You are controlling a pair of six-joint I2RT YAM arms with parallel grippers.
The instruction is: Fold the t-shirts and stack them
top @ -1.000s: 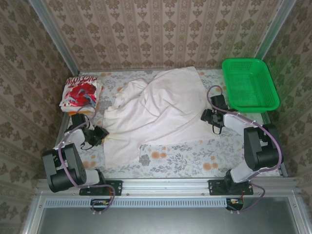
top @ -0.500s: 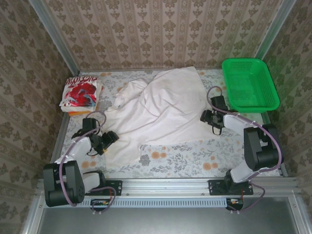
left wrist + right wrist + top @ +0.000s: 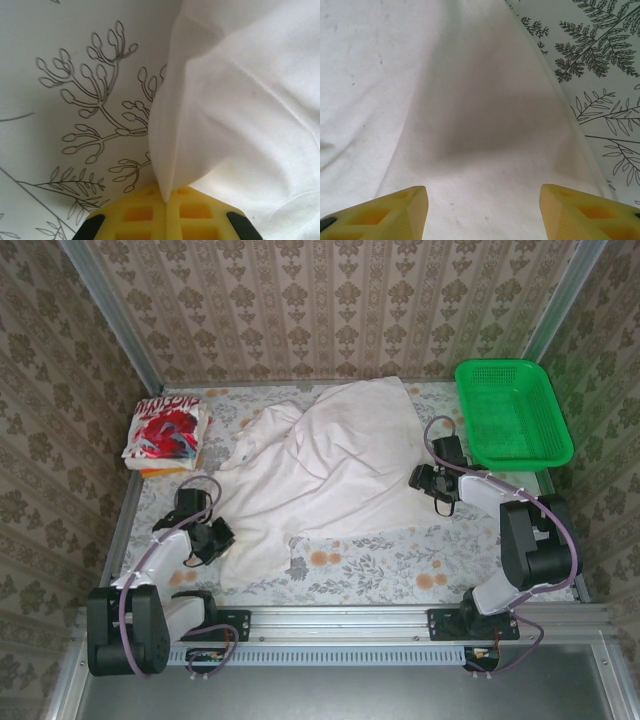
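Observation:
A plain off-white t-shirt [image 3: 320,475] lies spread and wrinkled across the middle of the flowered table. My left gripper [image 3: 222,536] is at its left edge, shut on a fold of that cloth; in the left wrist view the off-white t-shirt [image 3: 240,100] runs as a peak down between the closed yellow fingers [image 3: 140,215]. My right gripper [image 3: 419,478] hovers at the shirt's right edge with its jaws open; the right wrist view has the off-white t-shirt [image 3: 470,125] under the gap and the yellow fingertips [image 3: 395,212] apart. A folded white t-shirt with red print [image 3: 165,430] lies at the far left.
A green plastic mesh basket [image 3: 512,412] stands at the back right corner. Patterned walls close in the table [image 3: 380,565] at the back and sides. A metal rail runs along the near edge by the arm bases.
My left arm has moved nearer and to the right along the shirt's left edge, and its gripper has closed on the cloth. The right arm has stayed put.

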